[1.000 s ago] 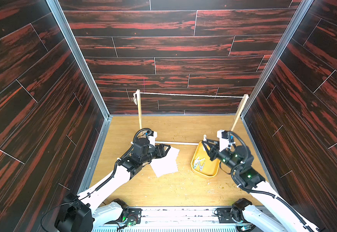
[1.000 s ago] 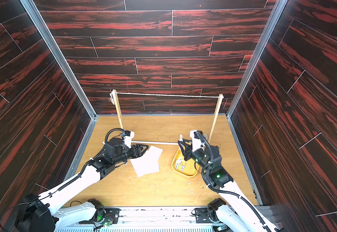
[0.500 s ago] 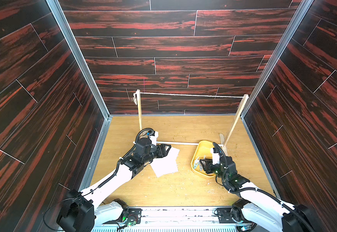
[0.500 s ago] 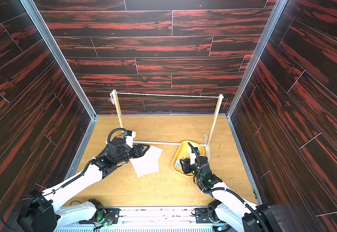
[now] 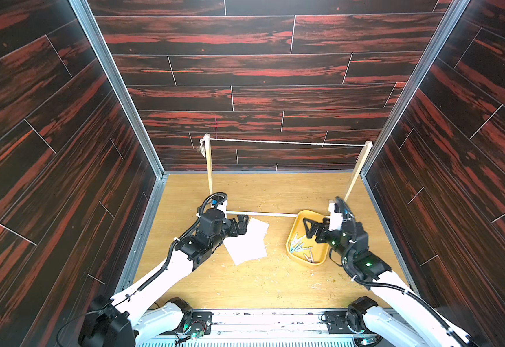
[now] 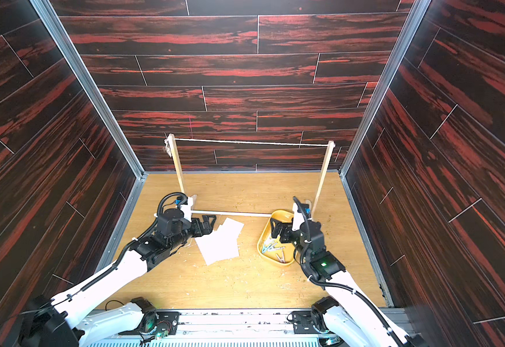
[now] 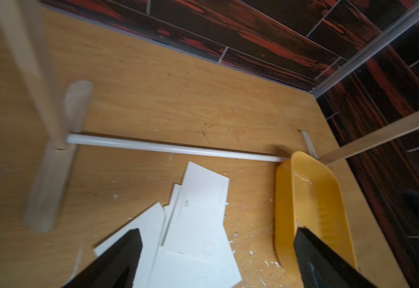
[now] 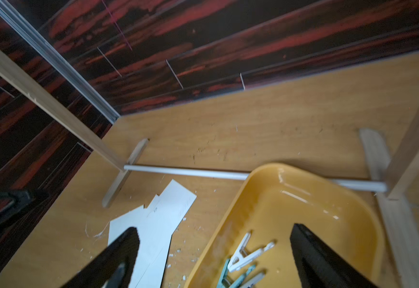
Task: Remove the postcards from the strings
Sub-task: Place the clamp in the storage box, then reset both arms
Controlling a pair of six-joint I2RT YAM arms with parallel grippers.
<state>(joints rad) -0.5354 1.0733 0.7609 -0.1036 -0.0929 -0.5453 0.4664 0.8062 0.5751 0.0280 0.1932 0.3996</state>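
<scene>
The strings (image 5: 287, 142) run bare between the posts, and the postcards (image 5: 249, 245) lie in a loose pile on the table just beside the left gripper (image 5: 242, 225) — removal looks done. Both pincers gape wide, holding nothing; the right gripper (image 5: 312, 229) hovers over the yellow tray (image 5: 289, 243). Next, likely, both arms draw clear without brushing the pile. Only the top views show the cord — the right wrist view shows the clothespins (image 8: 243, 254) clearly.
</scene>
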